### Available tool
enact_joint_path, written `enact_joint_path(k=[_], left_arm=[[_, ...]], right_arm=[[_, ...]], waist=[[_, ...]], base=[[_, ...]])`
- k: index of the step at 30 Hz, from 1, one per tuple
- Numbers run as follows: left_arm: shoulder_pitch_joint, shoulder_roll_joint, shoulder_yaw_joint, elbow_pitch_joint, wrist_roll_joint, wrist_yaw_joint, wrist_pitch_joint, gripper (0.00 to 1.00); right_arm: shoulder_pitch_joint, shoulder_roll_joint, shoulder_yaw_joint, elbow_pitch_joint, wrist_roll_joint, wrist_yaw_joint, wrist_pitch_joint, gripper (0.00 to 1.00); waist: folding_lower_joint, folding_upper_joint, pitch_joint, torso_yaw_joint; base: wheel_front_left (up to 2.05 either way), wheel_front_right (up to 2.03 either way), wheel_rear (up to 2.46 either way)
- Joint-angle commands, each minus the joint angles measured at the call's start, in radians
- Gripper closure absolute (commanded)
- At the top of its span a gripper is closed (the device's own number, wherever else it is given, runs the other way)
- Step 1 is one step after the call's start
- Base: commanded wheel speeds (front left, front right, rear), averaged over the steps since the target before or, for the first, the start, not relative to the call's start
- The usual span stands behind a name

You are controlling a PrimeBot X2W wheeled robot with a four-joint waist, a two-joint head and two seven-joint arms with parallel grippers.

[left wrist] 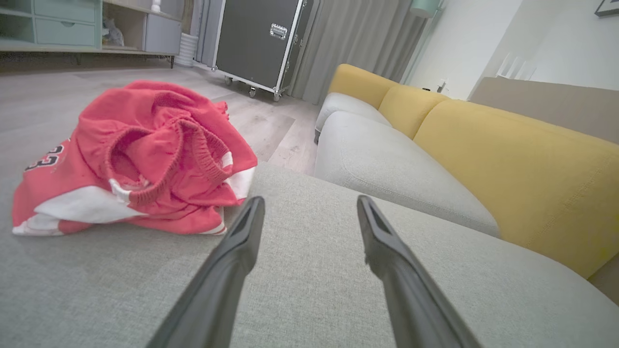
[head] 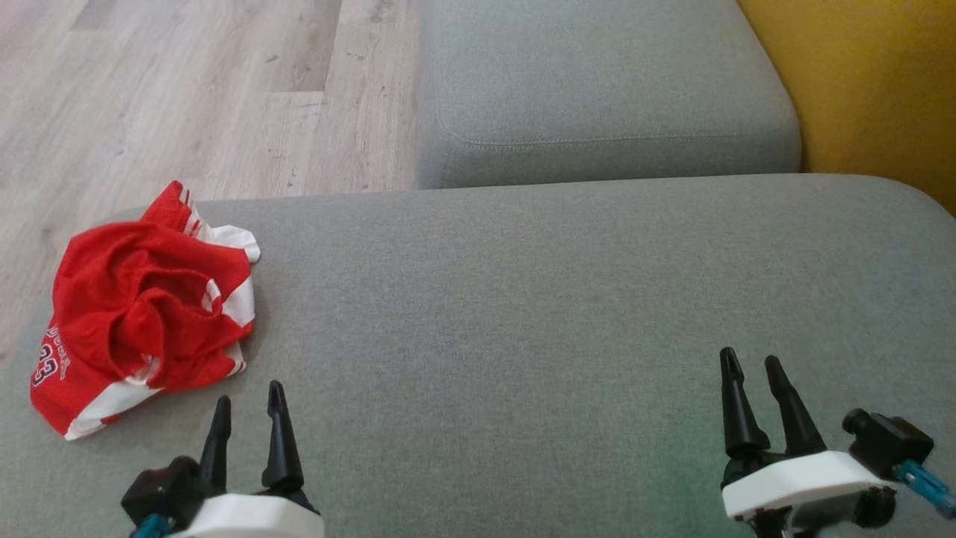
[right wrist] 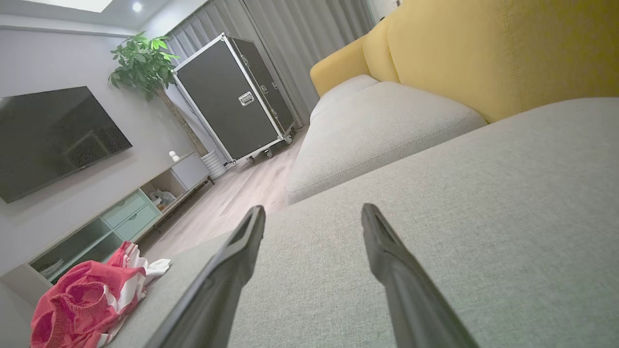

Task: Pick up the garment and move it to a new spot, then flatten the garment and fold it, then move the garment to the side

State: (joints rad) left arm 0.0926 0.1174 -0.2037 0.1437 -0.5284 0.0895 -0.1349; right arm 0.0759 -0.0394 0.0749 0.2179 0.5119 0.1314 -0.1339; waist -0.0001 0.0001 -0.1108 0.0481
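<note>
Spread and empty, fingers of the left gripper (head: 249,394) hover beside the crumpled red garment (head: 142,306) at the left edge of the sofa cushion (head: 523,299); the right gripper (head: 750,357) is equally spread. Pickup hasn't begun: the next move likely means reaching left and pinching the fabric.

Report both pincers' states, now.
Left pincer: open, holding nothing; garment lies apart on the cushion.
Right pincer: open, holding nothing.
</note>
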Motion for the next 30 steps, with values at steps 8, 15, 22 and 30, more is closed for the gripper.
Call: enact_joint_path(k=[8,15,22,30], left_arm=[[-0.027,0.026,-0.011,-0.06,0.12,0.026,-0.034,0.0],[-0.021,0.035,-0.029,-0.075,0.206,0.044,-0.055,0.0],[-0.015,0.043,-0.043,-0.083,0.291,0.057,-0.075,0.0],[-0.008,0.042,-0.052,-0.091,0.373,0.064,-0.096,0.0]], right_arm=[[-0.022,-0.009,0.023,-0.053,-0.122,-0.001,-0.035,0.0],[-0.013,-0.009,0.023,-0.057,-0.21,-0.001,-0.056,0.0],[-0.005,-0.01,0.002,-0.042,-0.275,-0.001,-0.077,0.0],[0.002,-0.01,0.001,-0.03,-0.352,-0.001,-0.097,0.0]], waist=[[0.0001,-0.0001,-0.004,0.007],[0.0001,-0.0001,-0.007,0.015],[0.0001,-0.0001,-0.012,0.022],[0.0001,-0.0001,-0.021,0.031]], base=[[0.0,0.0,0.0],[0.0,0.0,0.0],[0.0,0.0,0.0],[0.0,0.0,0.0]])
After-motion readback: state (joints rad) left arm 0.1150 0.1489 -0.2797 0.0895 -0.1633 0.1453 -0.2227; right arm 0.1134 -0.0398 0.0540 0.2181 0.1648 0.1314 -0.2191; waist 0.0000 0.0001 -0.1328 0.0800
